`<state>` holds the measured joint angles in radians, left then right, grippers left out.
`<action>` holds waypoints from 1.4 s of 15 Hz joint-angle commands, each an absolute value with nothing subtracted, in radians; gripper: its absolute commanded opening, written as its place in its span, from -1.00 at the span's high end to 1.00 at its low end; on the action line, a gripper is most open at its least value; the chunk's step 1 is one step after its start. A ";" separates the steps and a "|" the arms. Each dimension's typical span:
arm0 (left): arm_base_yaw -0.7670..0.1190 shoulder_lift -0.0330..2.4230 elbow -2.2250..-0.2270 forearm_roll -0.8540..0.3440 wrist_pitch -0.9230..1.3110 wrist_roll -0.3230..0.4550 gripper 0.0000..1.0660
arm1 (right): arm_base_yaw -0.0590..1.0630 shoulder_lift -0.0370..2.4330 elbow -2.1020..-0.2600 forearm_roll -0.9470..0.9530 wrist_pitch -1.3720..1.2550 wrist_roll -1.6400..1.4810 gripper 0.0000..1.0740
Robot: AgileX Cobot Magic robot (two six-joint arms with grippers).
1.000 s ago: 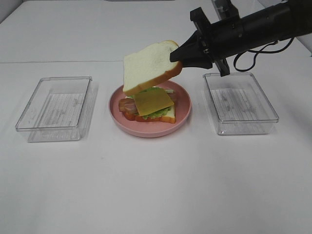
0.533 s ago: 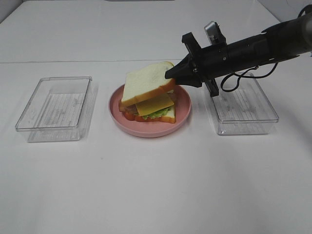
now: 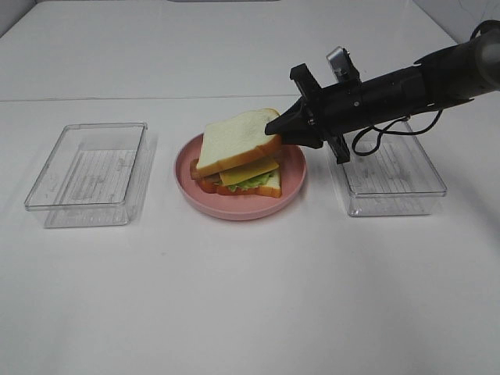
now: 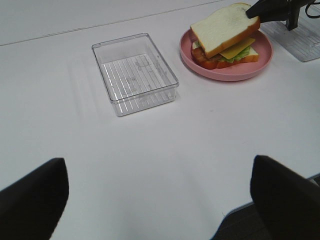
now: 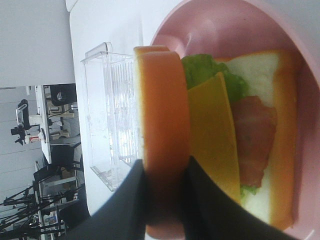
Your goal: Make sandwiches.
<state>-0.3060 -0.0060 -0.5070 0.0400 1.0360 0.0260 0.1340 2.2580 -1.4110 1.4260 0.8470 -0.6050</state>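
Observation:
On the pink plate (image 3: 234,211) sits the sandwich: a bottom bread slice, lettuce, bacon and a yellow cheese slice (image 3: 248,171). The top bread slice (image 3: 234,141) lies tilted over the cheese, its right edge a little raised. My right gripper (image 3: 275,126) is shut on that edge's orange crust (image 5: 160,125), reaching in from the right. The right wrist view shows cheese (image 5: 212,135), bacon (image 5: 255,135) and lettuce (image 5: 202,67) below the slice. My left gripper (image 4: 160,200) is open and empty over bare table, far from the plate (image 4: 227,75).
A clear plastic tray (image 3: 90,173) stands left of the plate, and a second one (image 3: 391,168) stands right of it, under my right arm. Both trays hold nothing. White table surrounds them.
My right gripper has come down and to the left with the top bread slice, from high above the plate onto the cheese. The left gripper has not moved.

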 commanded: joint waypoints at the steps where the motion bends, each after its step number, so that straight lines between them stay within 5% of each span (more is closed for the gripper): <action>1: -0.309 -0.025 -0.504 0.035 1.028 0.028 -0.72 | 0.138 2.263 -1.418 1.424 0.848 -0.602 1.00; 9: -0.309 -0.025 -0.504 0.035 1.028 0.028 -0.72 | 0.161 2.264 -1.418 1.379 0.776 -0.599 0.87; 12: -0.309 -0.025 -0.504 0.035 1.028 0.028 -0.72 | 0.160 2.261 -1.418 1.377 0.776 -0.600 0.28; 13: -0.309 -0.025 -0.504 0.035 1.028 0.028 -0.72 | 0.160 2.232 -1.418 1.327 0.737 -0.599 -0.13; 18: -0.309 -0.025 -0.504 0.035 1.028 0.028 -0.72 | 0.160 2.162 -1.418 1.140 0.702 -0.498 -0.48; 21: -0.309 -0.025 -0.504 0.035 1.028 0.028 -0.72 | 0.160 2.112 -1.418 1.079 0.702 -0.498 -0.48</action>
<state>-0.3060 -0.0060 -0.5070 0.0400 1.0360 0.0260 0.1630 2.1270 -1.4110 1.0890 0.6960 -0.5010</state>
